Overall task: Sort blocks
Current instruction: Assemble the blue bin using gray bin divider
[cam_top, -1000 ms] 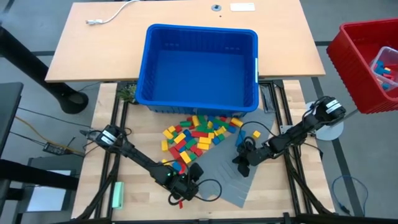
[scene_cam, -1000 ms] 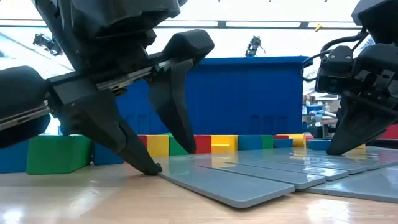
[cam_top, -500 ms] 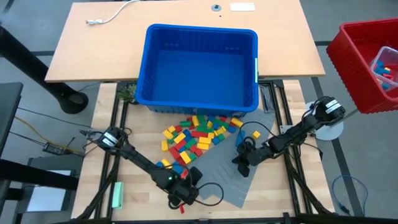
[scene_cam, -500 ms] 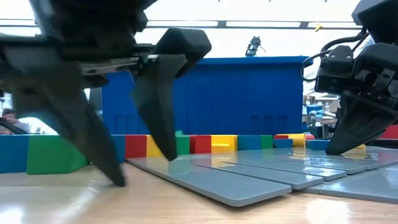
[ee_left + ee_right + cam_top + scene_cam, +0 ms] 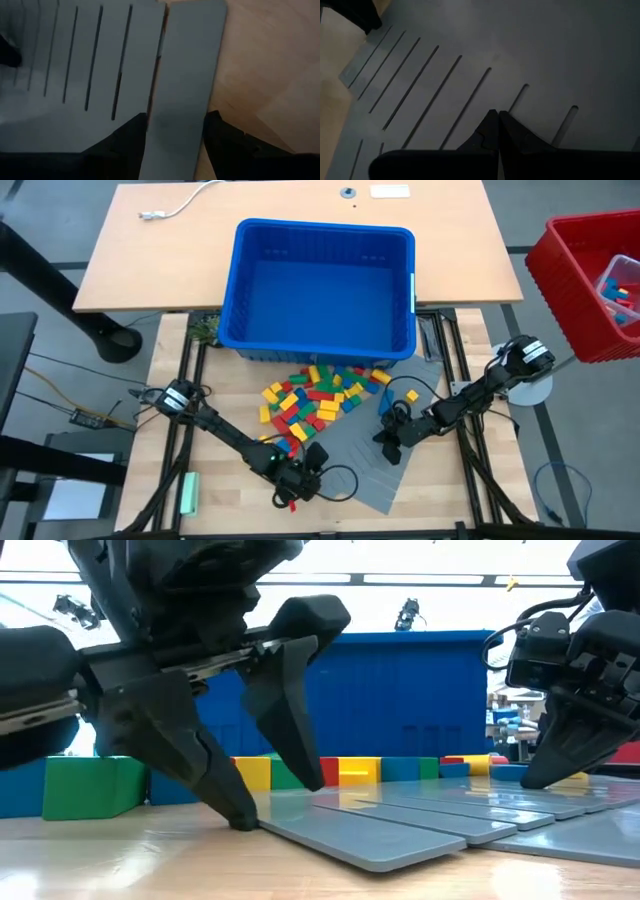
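Note:
The blocks [image 5: 312, 394] lie in a red, yellow, green and blue heap on the wooden table, just in front of the blue bin [image 5: 320, 290]; the low view shows a row of them [image 5: 355, 771]. A flat grey ridged panel [image 5: 372, 470] lies nearer. My left gripper [image 5: 300, 478] is open at the panel's near left corner, its fingers astride the outermost strip [image 5: 182, 90]. My right gripper [image 5: 389, 441] is shut over the panel's far part. My left gripper slants down, one fingertip [image 5: 242, 821] on the wood beside the panel's edge, the other [image 5: 308, 783] on the panel side of the strip. Whether either finger touches the strip I cannot tell. My right gripper sets its shut fingertips [image 5: 530, 781] on the panel's top face [image 5: 470, 65], slanting down from the table's right; the panel lies flat.
A red bin [image 5: 590, 280] with a few bricks stands off the table at the far right. One yellow brick [image 5: 411, 395] lies apart near the right arm. A pale green bar [image 5: 188, 492] lies at the near left edge. A big green block [image 5: 90, 786] stands left of my left gripper.
My left gripper has swung a little toward the table's near left edge and come back, ending almost where it stood a second ago, still open. The grey panel and the blocks have stayed put.

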Available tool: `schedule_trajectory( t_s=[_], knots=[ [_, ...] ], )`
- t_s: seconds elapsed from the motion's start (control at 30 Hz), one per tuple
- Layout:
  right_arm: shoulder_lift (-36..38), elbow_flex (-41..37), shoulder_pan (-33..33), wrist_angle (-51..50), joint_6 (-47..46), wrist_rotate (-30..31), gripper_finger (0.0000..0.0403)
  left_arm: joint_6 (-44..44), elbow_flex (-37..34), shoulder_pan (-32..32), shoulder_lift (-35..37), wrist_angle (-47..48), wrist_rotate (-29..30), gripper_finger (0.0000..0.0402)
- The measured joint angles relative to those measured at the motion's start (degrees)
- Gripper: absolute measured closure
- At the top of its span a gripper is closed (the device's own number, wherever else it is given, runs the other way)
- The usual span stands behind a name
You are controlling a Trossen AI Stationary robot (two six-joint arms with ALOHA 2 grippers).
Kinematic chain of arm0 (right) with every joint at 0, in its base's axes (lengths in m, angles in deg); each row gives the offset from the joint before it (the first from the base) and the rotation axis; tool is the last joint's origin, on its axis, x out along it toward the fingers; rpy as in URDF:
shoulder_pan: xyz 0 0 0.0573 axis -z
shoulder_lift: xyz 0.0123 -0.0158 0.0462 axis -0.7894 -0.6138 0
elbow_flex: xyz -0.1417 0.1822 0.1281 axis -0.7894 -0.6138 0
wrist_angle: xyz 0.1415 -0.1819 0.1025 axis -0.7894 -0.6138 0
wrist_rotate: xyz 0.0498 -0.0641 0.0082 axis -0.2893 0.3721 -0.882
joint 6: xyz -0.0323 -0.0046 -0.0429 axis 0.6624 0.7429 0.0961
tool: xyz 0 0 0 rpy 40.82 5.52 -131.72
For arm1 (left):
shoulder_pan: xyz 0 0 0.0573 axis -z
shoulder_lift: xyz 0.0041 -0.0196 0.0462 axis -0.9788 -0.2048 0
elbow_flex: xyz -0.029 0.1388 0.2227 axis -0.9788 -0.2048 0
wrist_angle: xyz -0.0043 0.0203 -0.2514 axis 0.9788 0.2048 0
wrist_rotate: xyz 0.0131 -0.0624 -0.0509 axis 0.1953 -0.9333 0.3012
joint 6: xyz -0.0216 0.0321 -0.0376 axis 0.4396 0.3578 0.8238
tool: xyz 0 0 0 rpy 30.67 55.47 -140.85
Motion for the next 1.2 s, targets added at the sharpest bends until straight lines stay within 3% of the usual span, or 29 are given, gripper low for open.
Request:
schedule_trajectory(
  t_s=[0.27,0.43,0.63,1.2],
  knots=[
    [0.04,-0.04,-0.09,-0.28,0.48,0.75,0.0403,-8.95,-0.99,2.06,-0.39,-5.63,8.24,0.0225],
    [0.04,-0.07,-0.09,-0.21,0.52,1.20,0.0403,-10.79,-1.04,2.67,-1.03,-7.49,10.27,0.0245],
    [-0.04,0.04,-0.22,0.86,0.55,0.93,0.0403,-14.25,-1.00,2.93,-1.50,-11.25,19.09,0.0261],
    [-0.15,0.02,-0.94,2.14,1.04,-0.40,0.0403,-13.13,-0.76,-0.28,-4.40,-21.96,18.30,0.0267]
  ],
)
